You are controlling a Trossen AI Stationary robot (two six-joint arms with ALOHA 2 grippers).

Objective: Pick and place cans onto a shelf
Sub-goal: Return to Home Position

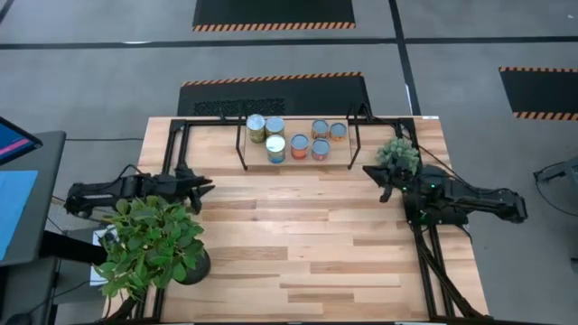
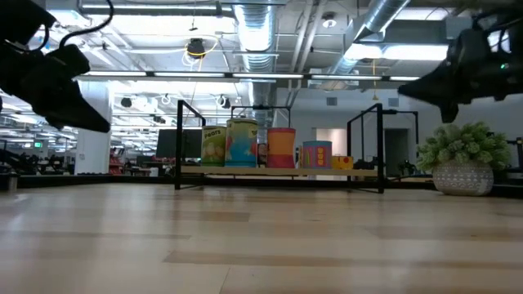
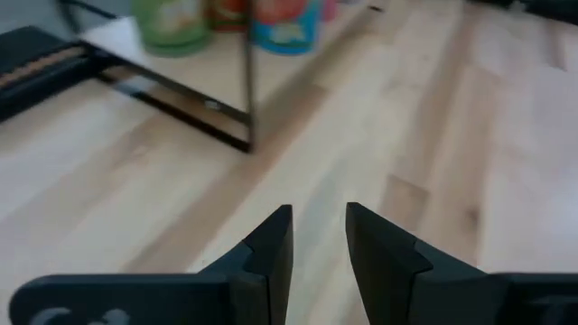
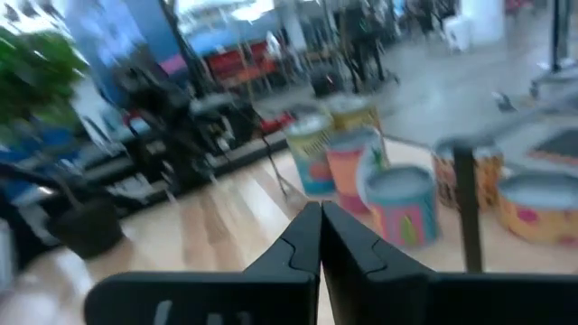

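Cans (image 1: 299, 146), seven in all, stand upright in a close cluster on the shelf (image 1: 343, 153), none held by either arm. The table (image 1: 289, 235) is a broad plank top. The shelf sits at the middle of its far edge on thin black legs. A large leafy plant (image 1: 149, 244) stands at the near left of the table, and a small potted plant (image 1: 398, 155) stands just right of the shelf. The left end effector (image 1: 206, 187) hovers above the boards beside the large plant, its fingers (image 3: 271, 239) slightly spread and pinching nothing. The right end effector (image 1: 372, 173) hangs beside the small plant, near the shelf's right end, its fingers (image 4: 302, 230) pressed together and empty.
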